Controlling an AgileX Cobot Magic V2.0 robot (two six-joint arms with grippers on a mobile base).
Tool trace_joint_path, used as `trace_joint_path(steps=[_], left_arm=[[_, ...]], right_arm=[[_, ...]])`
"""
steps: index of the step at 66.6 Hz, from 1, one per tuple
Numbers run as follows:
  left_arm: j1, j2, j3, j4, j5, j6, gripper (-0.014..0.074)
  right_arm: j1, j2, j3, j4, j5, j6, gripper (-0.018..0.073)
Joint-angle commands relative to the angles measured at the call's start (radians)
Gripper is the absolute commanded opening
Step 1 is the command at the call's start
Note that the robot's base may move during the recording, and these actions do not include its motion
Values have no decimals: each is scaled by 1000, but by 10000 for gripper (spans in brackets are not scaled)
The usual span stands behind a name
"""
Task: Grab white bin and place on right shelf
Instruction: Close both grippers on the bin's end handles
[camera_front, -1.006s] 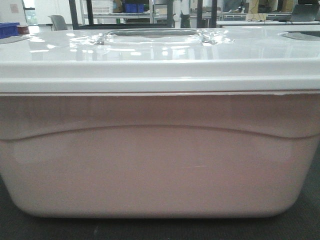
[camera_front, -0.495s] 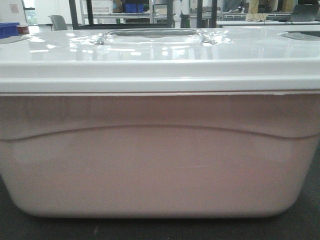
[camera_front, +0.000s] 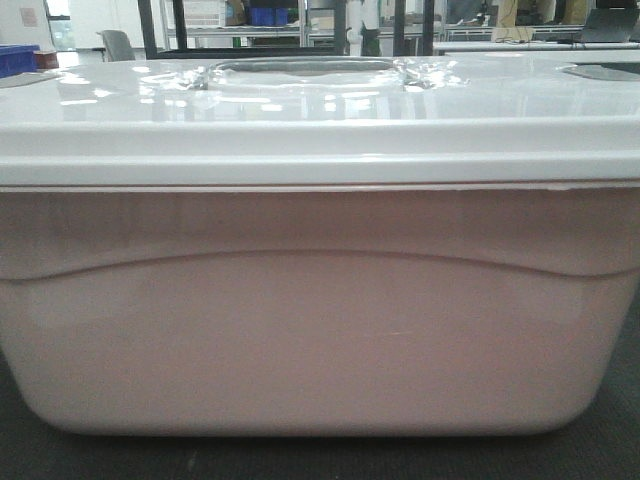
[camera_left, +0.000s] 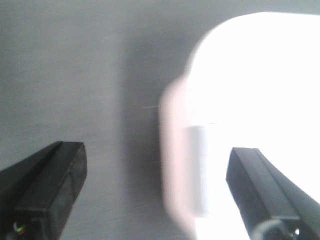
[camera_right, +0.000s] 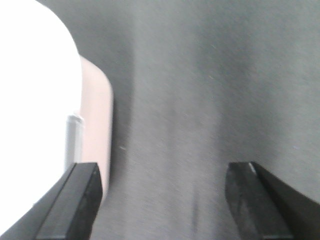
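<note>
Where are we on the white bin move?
Done: approach only. The white bin, lid on, sits on the dark surface. In hand: left gripper open over one end's rim, right gripper open beside the other end; neither grips. Remaining: grasp, lift, place on the right shelf, not visible here.

White bin (camera_front: 320, 340) body: pale pinkish translucent plastic, smooth, soft satin sheen, one curved moulded line across the side. Lid (camera_front: 320, 120): white plastic, high gloss, mirrors the room lights. Recessed handle (camera_front: 300, 70) is equally glossy. In both wrist views the lid blows out to pure white, so the finish is unreadable there. Dark grey surface (camera_left: 65, 65) under the bin: matt, fine-grained texture, material unclear. Left gripper (camera_left: 155, 152) and right gripper (camera_right: 164, 172): black, matt, hard-looking, plastic or coated metal, can't tell. Blue bin (camera_front: 15, 58) far left: plastic, slight sheen.
</note>
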Motion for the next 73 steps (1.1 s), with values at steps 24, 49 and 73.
trace_joint_path(steps=[24,49,73], left_arm=[[242,94,124,-688,163,453,474],[256,94,369,-801,179,632,474],[239,94,369,-769,181,620,473]], right_arm=[[-218,139,60,605,104,-403,610],[-218,139,292,809,104,-576,610],[-203,139,332,842,105,-602,610]])
